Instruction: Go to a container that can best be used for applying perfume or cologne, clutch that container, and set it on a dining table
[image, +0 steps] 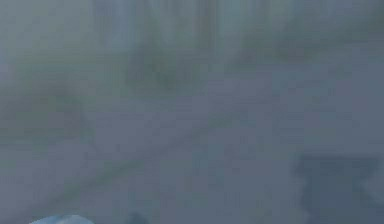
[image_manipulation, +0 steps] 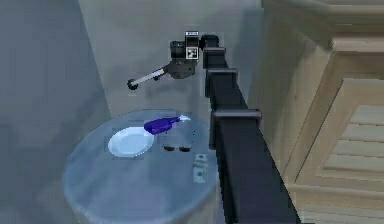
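Observation:
A blue spray bottle (image_manipulation: 166, 124) lies on its side on a round grey-blue table (image_manipulation: 110, 190), next to a white plate (image_manipulation: 130, 143). My arm (image_manipulation: 235, 130) rises from the bottom edge of the arm side view, past the table's right rim. The gripper (image_manipulation: 131, 85) points left, higher in the picture than the bottle and the table's far rim. Only bare grey wall and floor lie behind its fingers, so it holds nothing.
Two small dark things (image_manipulation: 176, 147) and a small pale object (image_manipulation: 200, 168) lie on the table near the arm. A tall light wooden cabinet (image_manipulation: 340, 110) with panelled fronts stands at the arm side view's right. Grey floor runs beyond the table.

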